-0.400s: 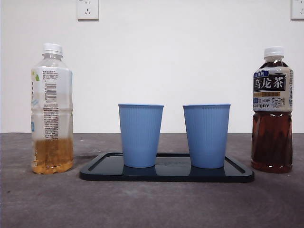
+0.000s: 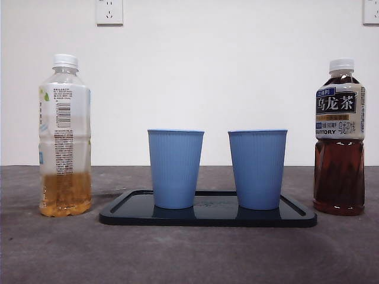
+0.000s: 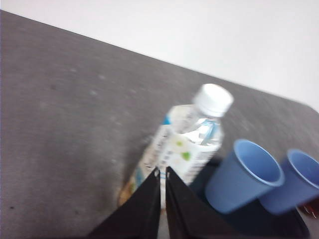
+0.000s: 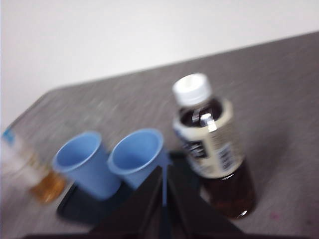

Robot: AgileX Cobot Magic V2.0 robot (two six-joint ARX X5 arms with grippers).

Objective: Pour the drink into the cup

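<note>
Two blue ribbed cups, one left (image 2: 175,168) and one right (image 2: 257,168), stand upright on a black tray (image 2: 207,219). A capped bottle with a little amber drink (image 2: 64,137) stands left of the tray. A capped dark oolong tea bottle (image 2: 339,139) stands right of it. My left gripper (image 3: 162,174) is shut and empty, above and short of the amber bottle (image 3: 184,144). My right gripper (image 4: 164,172) is shut and empty, in the air short of the tea bottle (image 4: 212,144). Neither gripper shows in the front view.
A white wall with two sockets (image 2: 109,12) stands behind the grey table (image 2: 189,254). The cups also show in the left wrist view (image 3: 244,174) and the right wrist view (image 4: 137,157).
</note>
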